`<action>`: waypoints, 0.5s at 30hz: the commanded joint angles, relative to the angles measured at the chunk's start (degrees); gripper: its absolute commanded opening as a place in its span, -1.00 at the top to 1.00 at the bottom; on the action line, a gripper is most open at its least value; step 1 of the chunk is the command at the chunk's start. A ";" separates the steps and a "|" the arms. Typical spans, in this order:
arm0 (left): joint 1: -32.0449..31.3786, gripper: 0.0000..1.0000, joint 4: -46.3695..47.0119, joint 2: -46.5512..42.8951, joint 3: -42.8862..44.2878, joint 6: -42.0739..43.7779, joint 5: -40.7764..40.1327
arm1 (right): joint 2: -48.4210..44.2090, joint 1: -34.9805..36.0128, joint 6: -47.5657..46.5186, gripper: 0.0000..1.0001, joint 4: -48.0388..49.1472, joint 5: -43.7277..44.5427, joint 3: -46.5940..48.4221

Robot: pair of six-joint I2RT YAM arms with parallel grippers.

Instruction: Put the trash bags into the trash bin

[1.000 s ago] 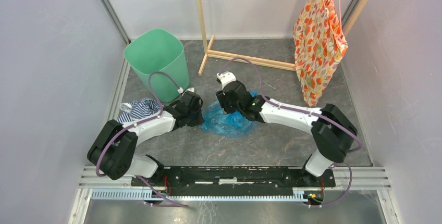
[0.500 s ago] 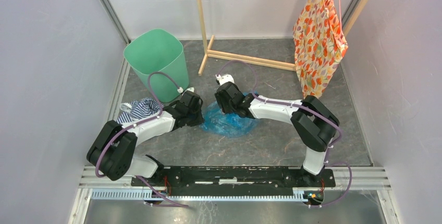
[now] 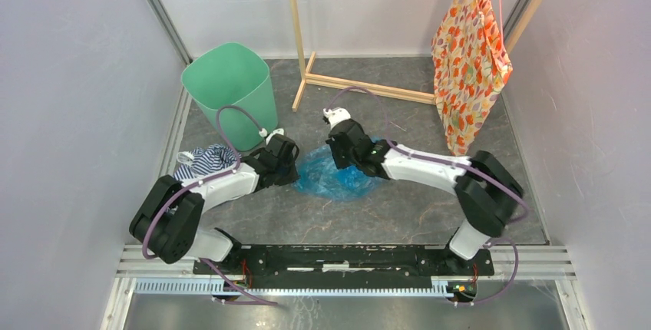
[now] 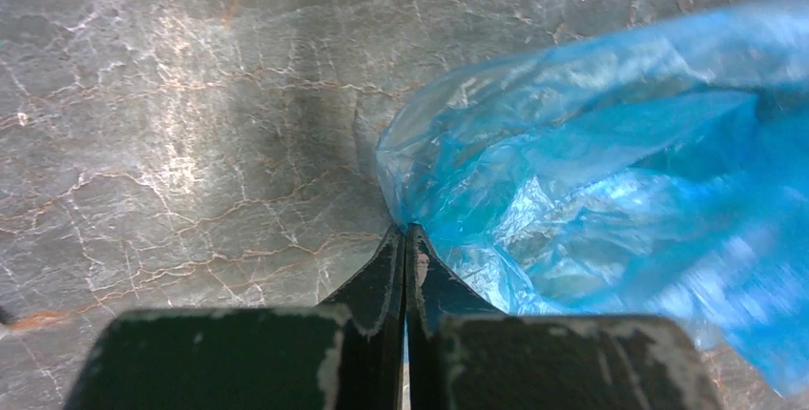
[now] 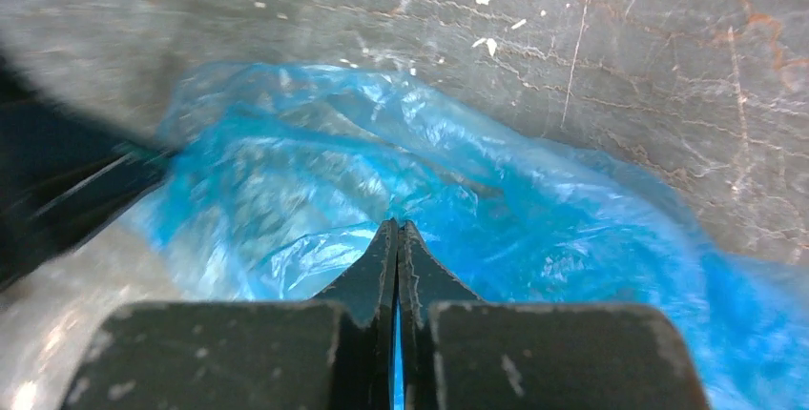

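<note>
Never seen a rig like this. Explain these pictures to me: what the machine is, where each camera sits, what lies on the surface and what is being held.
These are two robot arms bolted side by side at the near edge of a grey marbled table. Each arm ends in a two-finger gripper. The wide picture looks down from above and behind the arms. The two close-ups come from a camera on each wrist, and each shows its own black fingers.

Between the arms lies a thin, crinkly, translucent light-blue plastic bag. The left gripper is shut on the bag's edge. The right gripper is shut empty above the bag.

Beyond the left arm stands a mint-green plastic bin; the bag is not in it yet. A blue-and-white striped cloth lies beside that arm. At the back are a wooden frame and a hanging orange floral fabric.
</note>
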 commanded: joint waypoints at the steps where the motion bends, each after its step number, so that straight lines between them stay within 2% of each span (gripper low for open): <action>1: 0.80 0.96 1.31 1.67 2.19 -4.05 -4.18 | -13.54 -0.18 -3.60 1.00 7.14 -8.11 -5.78; 5: 1.66 0.96 1.86 3.51 3.46 -4.17 -4.42 | -23.33 0.29 -6.80 1.00 13.47 -21.21 -16.06; 7: 2.22 0.96 2.42 4.19 4.09 -4.02 -4.34 | -28.04 1.18 -8.00 1.00 14.33 -24.69 -21.81; 10: 3.28 0.96 2.28 5.15 5.76 -3.35 -4.27 | -32.72 2.42 -9.32 1.00 12.76 -26.04 -28.63; 15: 4.41 0.96 1.64 5.61 9.10 -1.86 -3.99 | -36.91 3.02 -7.32 1.00 9.82 -22.29 -37.63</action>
